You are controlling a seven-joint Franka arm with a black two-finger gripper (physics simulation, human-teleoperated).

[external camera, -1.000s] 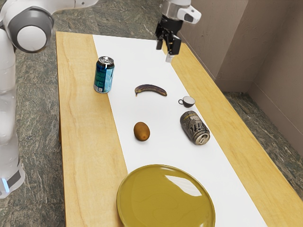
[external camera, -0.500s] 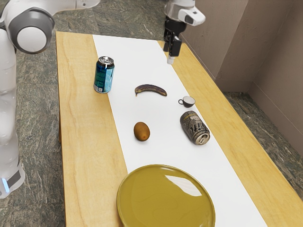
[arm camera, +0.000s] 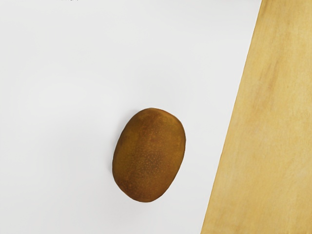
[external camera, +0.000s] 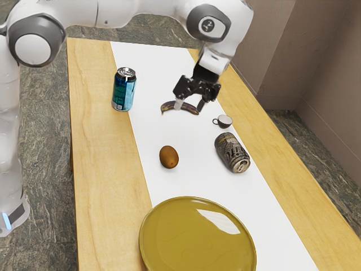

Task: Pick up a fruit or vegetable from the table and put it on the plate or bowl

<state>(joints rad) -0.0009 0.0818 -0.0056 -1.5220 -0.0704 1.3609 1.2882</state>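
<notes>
A dark overripe banana (external camera: pixel 167 106) lies on the white runner, partly hidden behind my gripper (external camera: pixel 189 105). The gripper hangs well above the table, open, its fingers spread apart with nothing held. A brown kiwi (external camera: pixel 168 156) rests nearer the front of the runner, apart from the gripper. In the wrist view the kiwi (arm camera: pixel 149 154) lies on the white cloth close to the wooden strip of the table. An olive-yellow plate (external camera: pixel 197 234) sits bare at the table's near end.
A blue upright can (external camera: pixel 123 88) stands at the runner's edge toward the exterior view's left. A small white cup (external camera: pixel 223 121) and a toppled dark can (external camera: pixel 232 152) lie toward the exterior view's right. A wall corner rises beyond the wooden table (external camera: pixel 101 169).
My arm has swung down from the far end of the table to the middle. The gripper has come toward the kiwi, still well above the table. Nothing on the table has moved.
</notes>
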